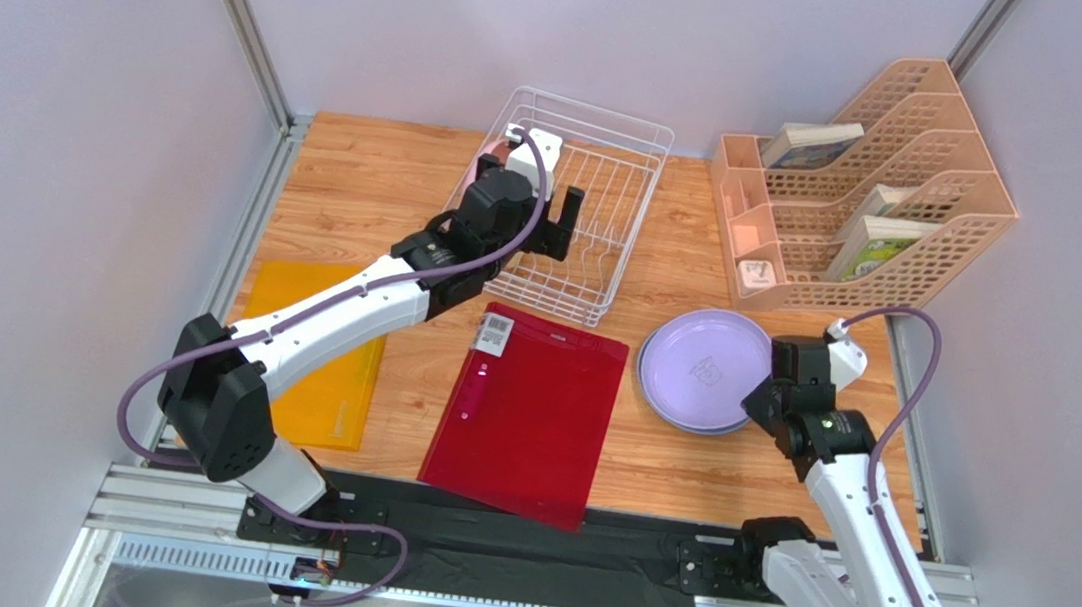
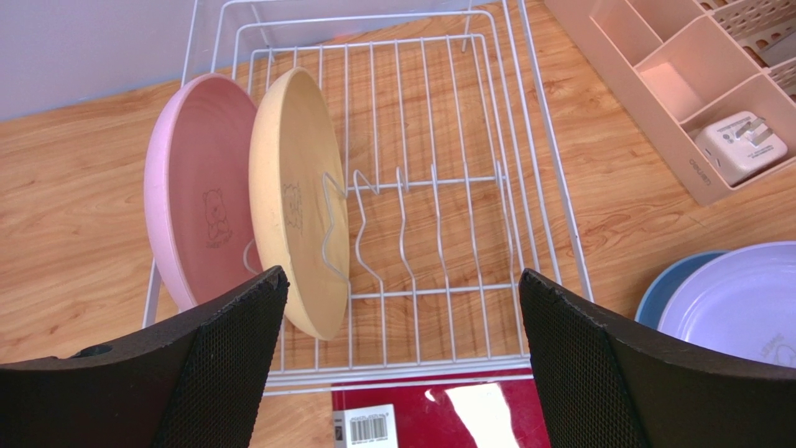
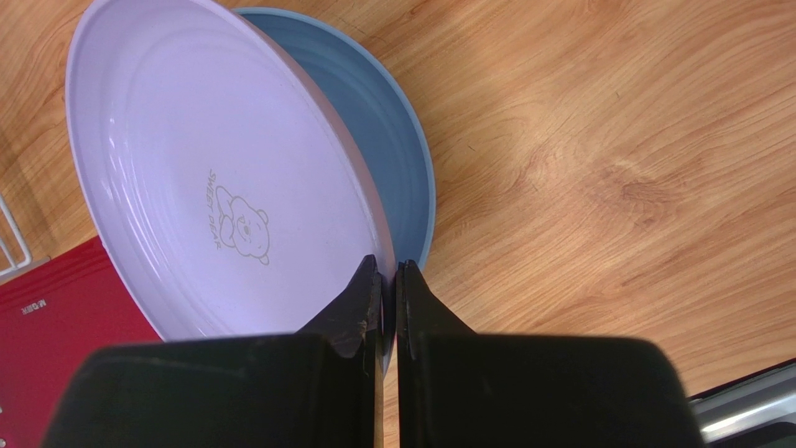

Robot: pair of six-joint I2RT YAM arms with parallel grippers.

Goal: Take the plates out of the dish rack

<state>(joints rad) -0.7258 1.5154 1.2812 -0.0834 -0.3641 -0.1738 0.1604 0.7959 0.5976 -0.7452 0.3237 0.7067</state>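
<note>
The left gripper (image 2: 402, 285) hovers with its jaws spread wide and empty over the near rail of the dish rack (image 2: 420, 366). Closest, just ahead and toward its left finger, the tan-yellow plate (image 2: 294, 187) stands on edge among the prongs. The pink plate (image 2: 191, 187) stands right beside it, further left. The yellow one looks like the next pick. To take it well, shift left until its upper rim is centred between the fingers, come down onto that rim only, close, then lift straight up so it clears the prongs without dragging the pink plate. Farther right, outside the rack, the lilac plate (image 2: 738, 299) is held tilted above the light blue plate (image 2: 668, 285). The right gripper (image 3: 388, 280) sits pinched shut at the lilac rim; it clamps the rim.
</note>
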